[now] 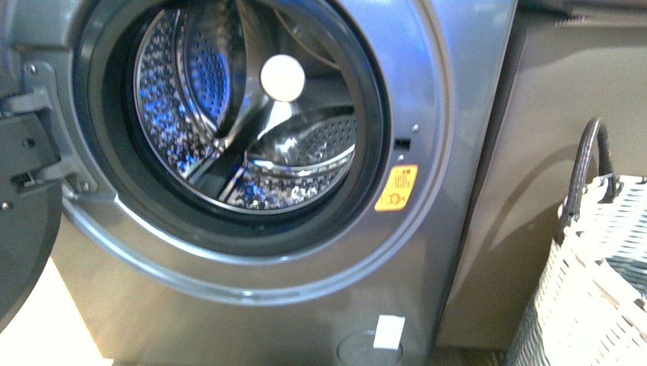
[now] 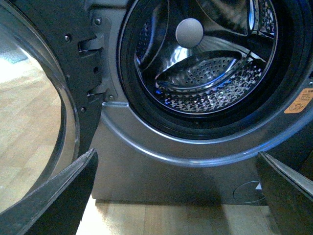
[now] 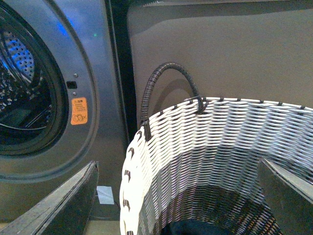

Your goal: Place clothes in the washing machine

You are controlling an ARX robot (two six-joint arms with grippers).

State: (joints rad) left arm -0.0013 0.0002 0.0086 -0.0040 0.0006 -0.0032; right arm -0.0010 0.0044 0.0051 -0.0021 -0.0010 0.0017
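Hovering over basket (image 3: 161,147), right gripper (image 3: 177,164) had fingers spread wide, nothing between them. Clothes (image 3: 195,228) lay deep at basket bottom, ahead of and below that gripper. Only dark sliver showed, so long axis couldn't be told. Left gripper (image 2: 177,154), likewise spread and empty, faced washing machine (image 2: 146,171), well apart from clothes. Right arm plainly nearer. Drum (image 2: 210,83) sat off to right gripper's left, bare inside. Next move, at a guess: straight reach down into basket.

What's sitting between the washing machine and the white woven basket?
A plain grey-brown panel stands between the washing machine and the basket. The front view shows it best.
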